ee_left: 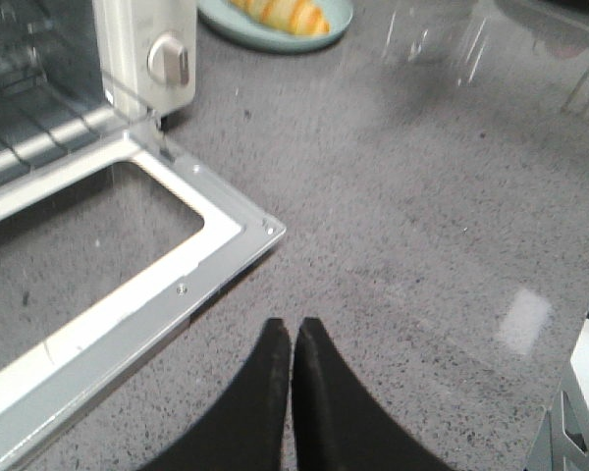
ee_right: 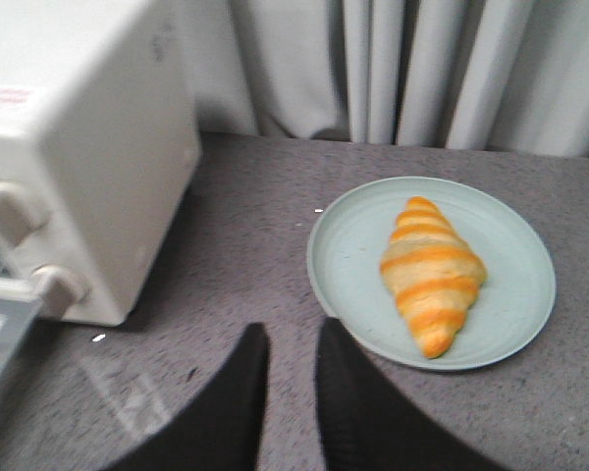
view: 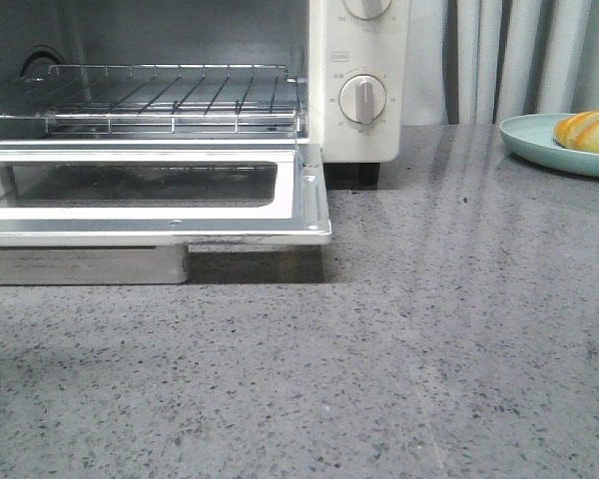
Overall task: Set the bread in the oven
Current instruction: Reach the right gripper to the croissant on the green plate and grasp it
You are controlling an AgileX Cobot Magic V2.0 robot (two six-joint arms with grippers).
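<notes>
The bread [view: 591, 130], a golden-orange roll with cream stripes, lies on a pale green plate [view: 534, 140] at the far right of the counter. The white oven [view: 364, 60] stands at the left with its glass door [view: 150, 225] dropped open and its wire rack [view: 160, 95] bare. Neither gripper shows in the front view. In the left wrist view my left gripper [ee_left: 293, 329] is shut and empty above the counter, by the door's corner [ee_left: 265, 231]. In the right wrist view my right gripper [ee_right: 290, 334] is open by a narrow gap and empty, just short of the plate [ee_right: 344, 255] and the bread [ee_right: 432, 275].
Grey speckled counter [view: 399, 349] stretches between oven and plate. Grey curtains [ee_right: 422, 69] hang behind the counter. The oven's round dials [view: 362, 99] face forward beside the door. A metal tray [view: 80, 264] sits under the open door.
</notes>
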